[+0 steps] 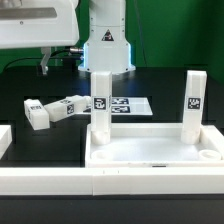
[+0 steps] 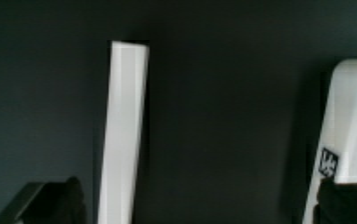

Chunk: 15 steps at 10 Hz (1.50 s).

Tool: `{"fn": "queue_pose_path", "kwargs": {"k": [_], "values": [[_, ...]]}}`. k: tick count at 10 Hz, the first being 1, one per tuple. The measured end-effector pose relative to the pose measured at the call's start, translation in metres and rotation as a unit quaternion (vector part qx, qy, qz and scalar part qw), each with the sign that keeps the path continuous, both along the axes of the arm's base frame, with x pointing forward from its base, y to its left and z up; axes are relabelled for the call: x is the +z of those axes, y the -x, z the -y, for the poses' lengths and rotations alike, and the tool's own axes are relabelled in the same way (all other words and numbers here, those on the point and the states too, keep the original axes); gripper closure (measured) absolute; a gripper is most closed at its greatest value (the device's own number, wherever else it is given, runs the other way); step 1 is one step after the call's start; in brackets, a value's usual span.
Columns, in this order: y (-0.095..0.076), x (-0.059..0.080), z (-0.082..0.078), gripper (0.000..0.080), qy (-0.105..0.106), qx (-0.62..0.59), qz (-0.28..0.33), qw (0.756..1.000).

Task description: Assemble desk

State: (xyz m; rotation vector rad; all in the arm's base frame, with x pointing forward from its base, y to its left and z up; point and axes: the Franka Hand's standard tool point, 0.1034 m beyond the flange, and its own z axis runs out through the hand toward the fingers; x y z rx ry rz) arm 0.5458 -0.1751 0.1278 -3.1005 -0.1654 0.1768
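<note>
tagged desk part [image 2: 347,125] lies apart from open gripper [image 2: 175,207].

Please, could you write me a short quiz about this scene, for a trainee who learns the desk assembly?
1. True or false: two upright legs stand on the tabletop.
2. How many lying legs rest on the table?
3. The marker board lies: A) inside the tabletop; B) on the table, beyond the tabletop; C) on top of the lying legs.
Key: 1 true; 2 two; 3 B.
</note>
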Motion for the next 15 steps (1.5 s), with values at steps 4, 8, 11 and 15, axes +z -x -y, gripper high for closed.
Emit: {"fn": "queue_pose_path", "kwargs": {"k": [4, 8, 11, 15], "values": [[0.022, -0.008, 0.020, 0.0151, -0.007, -0.089, -0.009, 0.996], [0.067, -0.036, 0.018, 0.0151, -0.020, -0.163, -0.053, 0.985], [0.069, -0.038, 0.017, 0.0151, -0.020, -0.164, -0.056, 0.985], [0.113, -0.069, -0.002, 0.0151, -0.032, -0.305, -0.121, 0.944]]}}
